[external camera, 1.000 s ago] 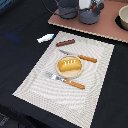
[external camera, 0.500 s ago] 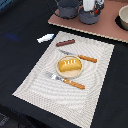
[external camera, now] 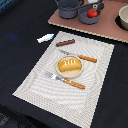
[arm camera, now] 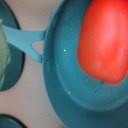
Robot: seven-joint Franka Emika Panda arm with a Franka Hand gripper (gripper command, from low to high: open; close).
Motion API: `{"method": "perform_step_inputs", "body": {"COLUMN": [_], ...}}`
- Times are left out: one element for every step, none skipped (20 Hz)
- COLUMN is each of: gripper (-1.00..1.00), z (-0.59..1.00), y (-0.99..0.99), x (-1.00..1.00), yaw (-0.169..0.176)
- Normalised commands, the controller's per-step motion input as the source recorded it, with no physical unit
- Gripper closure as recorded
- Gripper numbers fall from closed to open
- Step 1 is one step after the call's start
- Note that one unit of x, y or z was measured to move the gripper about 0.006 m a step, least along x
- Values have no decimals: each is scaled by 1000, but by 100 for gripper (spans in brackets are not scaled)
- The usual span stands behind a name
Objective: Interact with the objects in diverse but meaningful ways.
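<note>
The jaws are not seen in either view, so their state cannot be told. The red tomato [arm camera: 103, 41] lies in the blue-grey frying pan [arm camera: 65, 75]. The golden-yellow bread loaf [external camera: 69, 64] rests on the round beige plate [external camera: 61, 72] on the desk.

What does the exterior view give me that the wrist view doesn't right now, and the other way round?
Exterior view only: the placemat with the bread loaf on its plate, the knife, fork, brown sausage and small white-blue piece, plus the two-handled pot. Wrist view only: a close look inside the pan. Both: the red tomato lying in the frying pan. The jaws show in neither.
</note>
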Motion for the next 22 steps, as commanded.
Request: {"method": "perform_step_inputs", "body": {"gripper": [-100,-100,-100,-100,-100,-100,-100,-100,-100,-100,-100,-100,-100,-100,-100,-100,-100,-100,-100,-100,-100,-100], "z": [549,503,463,454,454,460,471,466,446,426,389,366,337,283,274,251,200,123,86,37,0,0], "y": [-889,-949,-977,-977,-977,-986,-991,-997,-1000,-1000,-1000,-1000,-1000,-1000,-1000,-1000,-997,-989,-980,-971,-966,-963], "x": [197,183,137,126,126,123,111,86,40,6,0,0,0,0,0,0,0,-51,-74,-100,-143,-146], "yaw": [0,0,0,0,0,0,0,0,0,0,0,0,0,0,0,0,0,0,0,0,0,0]}}
